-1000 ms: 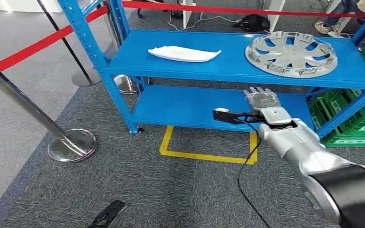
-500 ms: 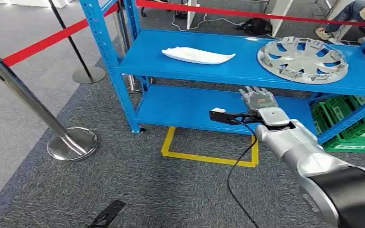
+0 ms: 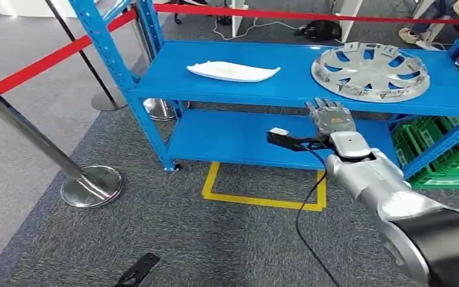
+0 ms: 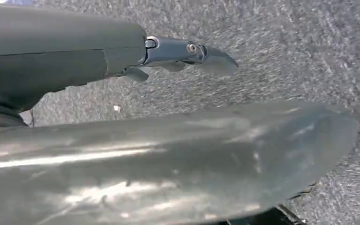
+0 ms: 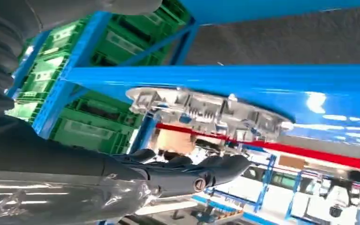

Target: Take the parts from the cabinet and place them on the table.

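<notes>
Just beyond R hand fingers, hubcap on shelf.

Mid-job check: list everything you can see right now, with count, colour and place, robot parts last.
Shelf rack: one, blue, ahead.
Hubcap: one, silver, top shelf, right.
White part: one, white, top shelf, left.
Crates: several, green, right of rack.
Barrier posts: three, two chrome and one black, left, carrying red tape.
Floor marking: one, yellow, below rack.
Right hand: one, grey, empty, fingers extended, in front of the top shelf's edge below hubcap.
Left hand: dark, over the carpet.
</notes>
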Motion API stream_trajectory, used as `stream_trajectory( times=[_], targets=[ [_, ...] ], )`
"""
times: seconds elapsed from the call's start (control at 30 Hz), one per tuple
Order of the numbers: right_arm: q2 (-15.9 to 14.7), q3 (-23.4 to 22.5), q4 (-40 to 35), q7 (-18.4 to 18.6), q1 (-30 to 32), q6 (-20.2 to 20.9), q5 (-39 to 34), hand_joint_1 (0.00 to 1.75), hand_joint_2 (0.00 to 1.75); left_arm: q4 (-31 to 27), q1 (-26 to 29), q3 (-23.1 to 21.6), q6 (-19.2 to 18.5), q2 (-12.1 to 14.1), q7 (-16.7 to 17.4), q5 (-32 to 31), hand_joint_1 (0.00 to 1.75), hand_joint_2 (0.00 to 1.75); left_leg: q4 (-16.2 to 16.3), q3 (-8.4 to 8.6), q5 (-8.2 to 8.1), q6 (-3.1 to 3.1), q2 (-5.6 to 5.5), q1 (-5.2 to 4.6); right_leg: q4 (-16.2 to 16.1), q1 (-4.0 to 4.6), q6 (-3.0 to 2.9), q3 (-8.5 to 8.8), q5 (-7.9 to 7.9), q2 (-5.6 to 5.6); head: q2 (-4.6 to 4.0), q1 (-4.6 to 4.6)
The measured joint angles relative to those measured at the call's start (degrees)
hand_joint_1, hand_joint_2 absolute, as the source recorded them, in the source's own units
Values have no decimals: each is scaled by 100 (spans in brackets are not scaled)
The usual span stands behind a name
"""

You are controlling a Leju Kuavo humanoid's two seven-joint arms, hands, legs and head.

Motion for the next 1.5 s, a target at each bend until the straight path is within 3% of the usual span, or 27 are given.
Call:
stream_trajectory(
  times=[0.07, 0.1, 0.13, 0.2, 0.23, 0.27, 0.4, 0.47, 0.53, 0.57, 0.63, 0.7, 0.73, 0.77, 0.87, 0.93, 1.03, 1.07, 1.1, 1.17, 1.2, 1.23, 1.27, 1.3, 1.33, 1.37, 1.5],
  targets=[
    [-7, -4, 0, 24, 5, 2, -15, 0, 175, 0, 15, 0, -4, 0, 0, -2, 0, 0, 532, -344, -85, -3, 0, 0, 0, 3, -6, 5, -8, 0, 0, 0],
    [-11, -11, 0, 35, 0, 2, -39, 0, 175, 0, 17, 0, -4, 2, 2, -5, 0, 0, 420, -325, 80, 5, 1, 0, 1, 2, -2, 16, -15, 2, 0, -2],
    [-20, -22, 0, 44, -10, 2, -68, 0, 175, 0, 14, 0, -7, 2, 2, -7, 0, 0, 109, -192, 326, 17, 3, 2, 1, 1, 5, 34, -27, 3, 0, 0],
    [-39, -65, 0, 85, -37, 7, -133, 0, 175, 0, 8, 0, -9, 2, 2, -13, 0, 0, -894, 297, 857, 41, 22, 5, 1, -6, 53, 89, -60, 3, 0, -2],
    [-55, -88, 0, 107, -62, 11, -160, 0, 175, 0, 6, -2, -13, -2, 2, -18, 0, 0, -1190, 446, 881, 41, 43, 5, 30, 49, 90, 74, -87, 5, 0, -9],
    [-81, -109, 0, 120, -82, 13, -177, 0, 175, 0, -5, -2, -17, 0, 2, -20, 0, 0, -1275, 476, 800, 93, 25, 8, 41, 52, 107, 49, -94, 14, 0, -11],
    [-164, -194, 0, 163, -95, 30, -214, 0, 175, 0, 6, -2, -22, -2, 7, -31, 0, 0, -1288, 487, 806, 237, 21, 22, 22, 22, 225, 50, -134, 1, 0, 28],
    [-184, -223, 2, 267, -109, 70, -249, 0, 175, 0, -13, -2, -24, -4, 7, -42, 0, 0, -1287, 498, 786, 293, 20, 18, 642, 24, 263, -235, -484, -14, 0, 68],
    [-251, -292, 19, 423, -84, 140, -280, 0, 175, 0, -15, -2, -28, -4, 22, -50, 0, 0, -1285, 500, 772, 315, 14, 9, 1607, 24, 279, -722, -859, -14, 0, 74],
    [-304, -332, 31, 494, -62, 160, -284, 0, 175, 0, -5, -2, -28, -2, 33, -50, 0, 0, -1284, 510, 766, 320, -1, 6, 1861, 24, 281, -890, -882, -13, 0, 74],
    [-381, -369, 52, 625, -50, 192, -284, 0, 175, 0, -4, -2, -28, -2, 39, -59, 0, 0, -1280, 551, 738, 313, -15, 6, 1463, 24, 267, -759, -513, -14, 0, 77],
    [-446, -431, 57, 675, -55, 195, -282, 0, 175, 0, -13, -7, -31, -9, 39, -66, 0, 0, -1277, 630, 688, 269, -18, 13, 373, 18, 255, -258, 58, -24, 0, 79],
    [-466, -450, 63, 699, -51, 199, -282, 0, 175, 0, -15, -7, -31, -4, 42, -66, 0, 0, -1277, 639, 662, 235, -19, -3, 86, 21, 268, -105, 66, -35, 0, 83],
    [-474, -470, 72, 723, -63, 214, -278, 0, 175, 0, -31, -7, -33, 0, 50, -68, 0, 0, -1249, 624, 655, 209, -21, -31, 1, 38, 216, -42, 40, -11, 0, 79],
    [-512, -483, 74, 765, -18, 216, -273, 0, 175, 0, -35, -7, -48, 0, 57, -68, 0, 0, -1296, 642, 665, 141, -14, -18, 36, 59, 122, -70, 24, 0, 0, 70],
    [-525, -487, 70, 804, -29, 210, -265, 0, 175, 0, -45, -9, -46, 0, 57, -68, 0, 0, -1150, 594, 522, 72, -1, -23, 7, 10, 49, -19, 21, -1, 0, 52],
    [-525, -492, 72, 815, -12, 212, -256, 0, 175, 0, -46, -9, -46, 2, 57, -68, 0, 0, 200, -101, -59, 28, 6, -11, 7, 12, 3, -9, -2, 0, 0, 33],
    [-525, -492, 74, 815, 4, 212, -256, 0, 175, 0, -42, -9, -46, 2, 57, -68, 0, 0, 509, -293, -119, 28, 6, -11, 7, 14, -1, -6, -5, 1, 0, 31],
    [-527, -492, 74, 815, 12, 212, -254, 0, 175, 0, -40, -9, -46, 2, 57, -68, 0, 0, 540, -354, -39, 36, 7, -11, 7, 14, -2, 0, -10, 3, 0, 35],
    [-525, -492, 74, 815, 9, 212, -254, 0, 175, 0, -44, -9, -46, 2, 57, -68, 0, 0, -113, -92, 468, 70, 7, -11, 8, 14, 12, 33, -29, 9, 0, 33],
    [-525, -494, 72, 813, 6, 208, -254, 0, 0, 0, -46, -9, -46, 2, 57, -68, 0, 0, -643, 168, 749, 96, 10, -12, 8, 12, 29, 62, -43, 9, 0, 29],
    [-525, -501, 72, 793, 5, 197, -254, 0, 0, 0, -47, -9, -44, 4, 57, -66, 0, 0, -1051, 371, 909, 121, 19, -12, 7, 14, 52, 77, -58, 9, 0, 31],
    [-527, -516, 72, 754, -1, 173, -258, 0, 0, 0, -53, -9, -44, 2, 55, -59, 0, 0, -1277, 497, 826, 128, 15, -20, 48, 65, 87, 54, -86, 19, 0, 29],
    [-529, -535, 70, 712, -2, 133, -271, 0, 0, 0, -58, -9, -44, 0, 48, -53, 0, 0, -1283, 486, 814, 136, 15, -6, 26, 65, 98, 39, -79, 18, 0, 46],
    [-531, -564, 70, 632, 9, 73, -289, 0, 0, 0, -48, -9, -46, -7, 37, -50, 0, 0, -1315, 483, 830, 86, 11, -1, 29, 73, 28, 41, -85, 19, 0, 48],
    [-529, -588, 68, 553, 14, -2, -315, 0, 0, 0, -42, -7, -46, -7, 35, -48, 0, 0, -1315, 481, 836, 98, 7, -10, 15, 72, 3, 48, -69, 15, 0, 53],
    [-516, -638, 44, 274, 22, -358, -374, 0, 0, 0, -37, -9, -46, -7, 17, -46, 0, 0, -1314, 480, 834, 164, -37, -18, -64, 69, 50, 105, -49, -28, 0, 51]
  ],
)
